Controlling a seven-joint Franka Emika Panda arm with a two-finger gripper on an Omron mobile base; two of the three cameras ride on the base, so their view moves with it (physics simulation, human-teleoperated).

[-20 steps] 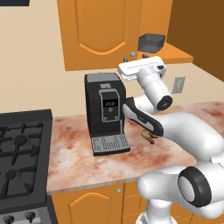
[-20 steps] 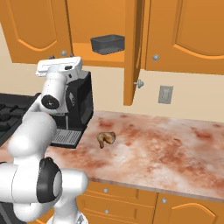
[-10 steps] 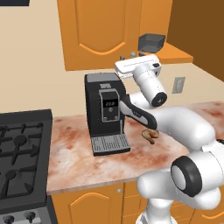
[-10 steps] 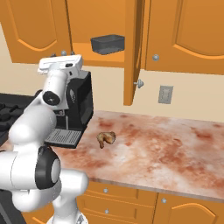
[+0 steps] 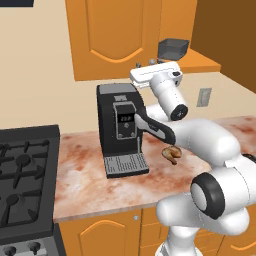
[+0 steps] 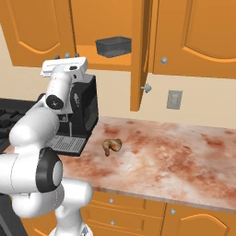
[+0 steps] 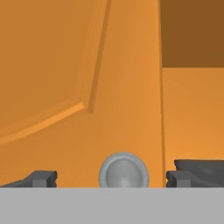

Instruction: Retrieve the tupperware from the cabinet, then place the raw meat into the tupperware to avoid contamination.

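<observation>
- Cabinet (image 6: 138, 55), tall orange one on the wall: right door is standing open, edge-on toward the room in the right base view, silver knob (image 6: 147, 87) near its lower end; left door is sitting closed w/ its arched panel facing out.
- Robot arm is reaching up from the base, hand raised in front of the closed left door, above the coffee machine (image 5: 120, 127).
- Coffee machine, tall & black, is standing on the marbled reddish countertop (image 6: 184, 152) against the wall, just right of the black stove (image 5: 22, 175).
- Tupperware (image 6: 113, 46), small dark box, is sitting on the orange shelf inside the open side of the cabinet, up & to the right of the hand.
- Raw meat (image 6: 111, 146), tan-brown drumstick-like lump, is lying on the countertop near the coffee machine's drip tray, apart from it.
- Gripper (image 7: 111, 178) is spread wide, nothing between the fingers (image 7: 43, 178); in the hand view a round silver door knob is sitting centred btwn the two tips, close up.
</observation>
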